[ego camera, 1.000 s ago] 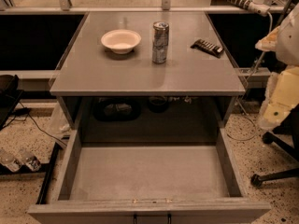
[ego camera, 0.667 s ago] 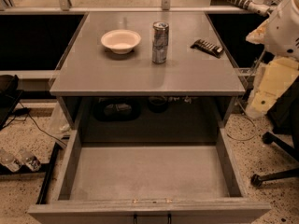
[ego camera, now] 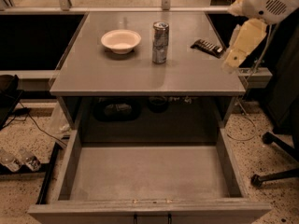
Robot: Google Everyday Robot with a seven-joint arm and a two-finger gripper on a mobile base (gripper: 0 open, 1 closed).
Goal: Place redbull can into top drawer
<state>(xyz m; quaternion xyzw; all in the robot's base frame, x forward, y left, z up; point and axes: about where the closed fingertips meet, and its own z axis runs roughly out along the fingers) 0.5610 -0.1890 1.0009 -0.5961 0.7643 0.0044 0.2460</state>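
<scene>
The redbull can (ego camera: 160,42) stands upright on the grey table top (ego camera: 140,71), right of a white bowl (ego camera: 121,40). The top drawer (ego camera: 149,171) is pulled out wide below the table; its flat grey bottom holds nothing. A dark handle (ego camera: 152,217) shows on its front panel at the bottom edge. My gripper (ego camera: 232,59) hangs from the white arm (ego camera: 264,1) at the table's right edge, above the top. It is well to the right of the can and apart from it.
A flat dark ribbed packet (ego camera: 207,47) lies on the table right of the can, close to the gripper. A chair base (ego camera: 275,171) stands on the floor at right. Plastic bottles (ego camera: 18,160) and cables lie on the floor at left.
The arm has swung up and to the left, from beside the table's right side to over its right edge. The can, bowl, packet and drawer have not moved.
</scene>
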